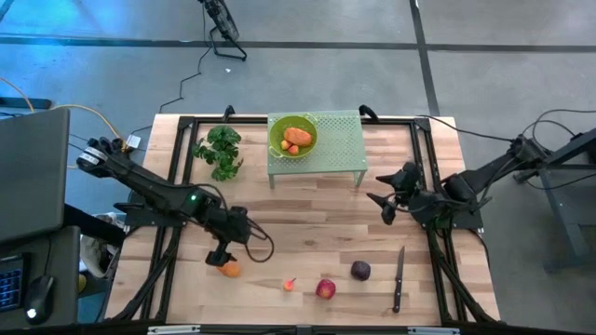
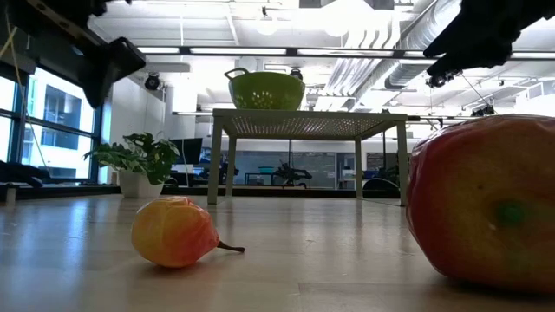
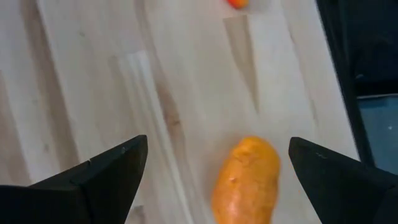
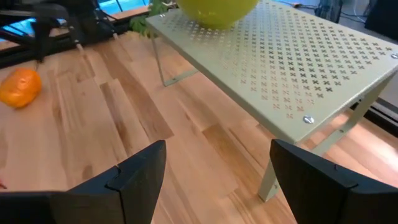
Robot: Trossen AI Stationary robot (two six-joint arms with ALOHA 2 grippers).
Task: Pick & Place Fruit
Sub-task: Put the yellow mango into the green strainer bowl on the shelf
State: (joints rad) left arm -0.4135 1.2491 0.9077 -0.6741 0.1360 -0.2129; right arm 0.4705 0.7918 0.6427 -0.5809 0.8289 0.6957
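Note:
My left gripper is open well above the table, its fingers over an orange oblong fruit without touching it. The fruit lies on its side on the wood. Along the near edge lie a tiny orange-red bit, a red apple and a dark purple plum. A second orange fruit sits in the green bowl. My right gripper waits open near the stand.
The bowl stands on a perforated green stand at the table's far edge. A leafy plant is to its left. A black-handled knife lies near the right near corner. Bare wood lies between the stand and the fruit.

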